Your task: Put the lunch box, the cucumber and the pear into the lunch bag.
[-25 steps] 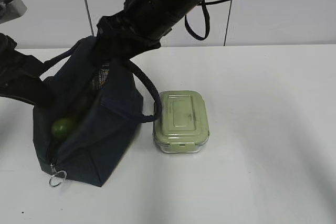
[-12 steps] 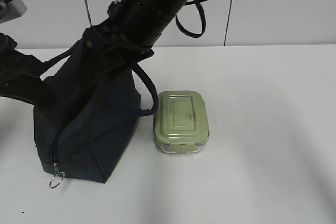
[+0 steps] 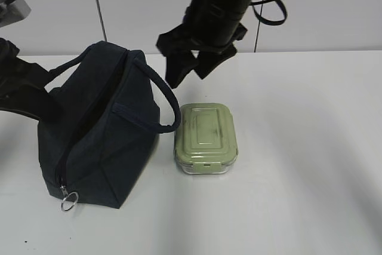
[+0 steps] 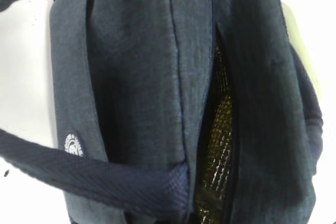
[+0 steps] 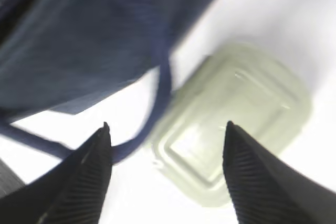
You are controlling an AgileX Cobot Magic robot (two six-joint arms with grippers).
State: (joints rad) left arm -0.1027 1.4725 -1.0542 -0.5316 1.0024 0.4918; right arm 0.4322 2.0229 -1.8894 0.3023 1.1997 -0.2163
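Observation:
The navy lunch bag stands at the left, its mouth a narrow slit. It fills the left wrist view, where the silvery lining shows in the gap. The sage-green lunch box sits on the table just right of the bag. My right gripper hangs open and empty above the gap between bag and box. In the right wrist view its fingers frame the lunch box and a bag handle. The cucumber and pear are hidden. My left arm is at the bag's left side, its jaws hidden.
The bag's near handle arches over towards the lunch box. The zip's metal ring pull hangs at the bag's front corner. The white table stretches to the right and front. A wall stands behind.
My right arm has come out of the bag's mouth and moved right, with its gripper open. The bag's opening has narrowed, and the green thing seen inside it no longer shows.

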